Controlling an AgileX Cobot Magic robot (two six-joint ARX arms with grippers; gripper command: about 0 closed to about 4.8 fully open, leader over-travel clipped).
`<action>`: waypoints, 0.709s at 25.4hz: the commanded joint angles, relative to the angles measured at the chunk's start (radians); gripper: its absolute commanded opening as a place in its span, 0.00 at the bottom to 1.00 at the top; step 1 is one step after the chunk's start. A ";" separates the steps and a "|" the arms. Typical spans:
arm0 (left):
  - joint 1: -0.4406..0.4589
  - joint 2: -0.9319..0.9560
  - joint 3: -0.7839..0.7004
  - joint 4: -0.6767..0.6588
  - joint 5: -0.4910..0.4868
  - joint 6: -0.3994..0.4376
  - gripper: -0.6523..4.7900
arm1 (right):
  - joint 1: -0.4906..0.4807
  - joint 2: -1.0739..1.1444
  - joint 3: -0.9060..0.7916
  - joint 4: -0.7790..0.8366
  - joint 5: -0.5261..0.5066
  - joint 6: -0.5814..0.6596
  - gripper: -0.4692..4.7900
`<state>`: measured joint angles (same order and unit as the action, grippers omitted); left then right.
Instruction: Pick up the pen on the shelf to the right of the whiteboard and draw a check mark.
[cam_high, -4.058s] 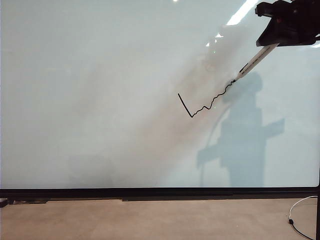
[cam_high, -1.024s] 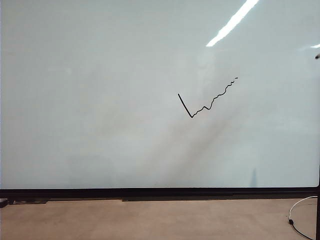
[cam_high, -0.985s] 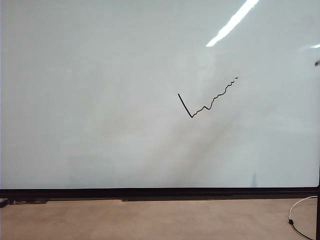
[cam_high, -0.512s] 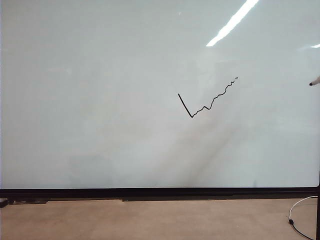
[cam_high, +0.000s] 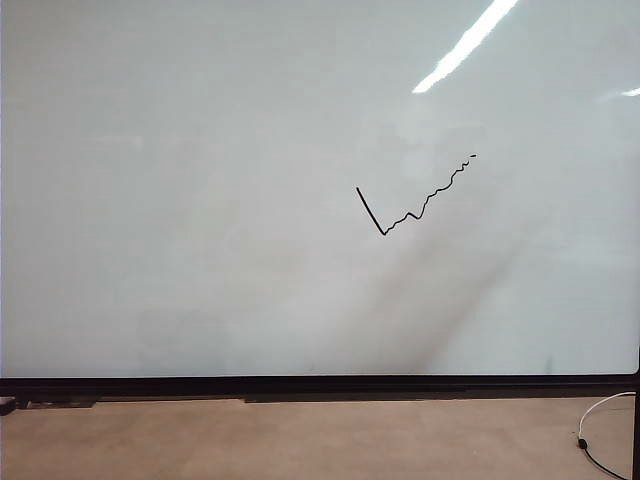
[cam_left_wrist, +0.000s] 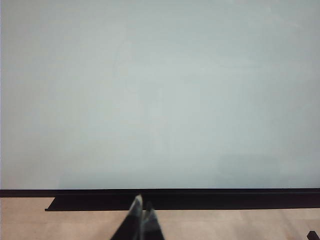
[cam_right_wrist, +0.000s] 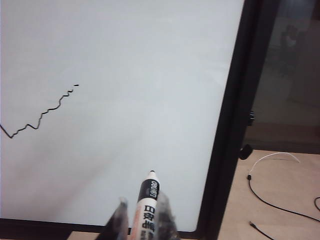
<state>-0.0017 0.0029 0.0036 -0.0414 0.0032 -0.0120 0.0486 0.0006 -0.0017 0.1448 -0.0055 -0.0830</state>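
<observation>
A: Showing the whiteboard (cam_high: 200, 200) in the exterior view: the check mark (cam_high: 410, 205) sits right of centre, a short straight down-stroke joined to a longer wavy up-stroke with a small detached dash at its upper end. Neither arm appears in this view.

B: Where is the pen (cam_right_wrist: 146, 210)?

A: In the right wrist view, at the bottom centre, gripped between the jaws of the right gripper (cam_right_wrist: 142, 220), which are closed narrowly on its barrel. Its dark tip points toward the board but stands clear of it, near the black frame (cam_right_wrist: 227, 125).

B: And the left gripper (cam_left_wrist: 141, 220)?

A: Low in the left wrist view, before the board's lower edge, jaws pressed together and empty.

B: Progress?

A: The mark looks complete. As a judgement, little remains beyond perhaps returning the pen.
</observation>
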 joint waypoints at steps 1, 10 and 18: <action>0.000 0.000 0.003 0.013 0.000 0.004 0.11 | -0.070 0.000 0.002 0.025 -0.069 0.024 0.08; 0.000 0.000 0.003 0.013 0.000 0.004 0.11 | -0.103 0.000 0.003 0.035 -0.082 0.031 0.08; 0.000 0.000 0.003 0.013 0.000 0.004 0.11 | -0.103 0.000 0.002 0.031 -0.079 0.030 0.08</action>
<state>-0.0017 0.0029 0.0036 -0.0414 0.0032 -0.0120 -0.0547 0.0006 -0.0025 0.1596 -0.0830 -0.0570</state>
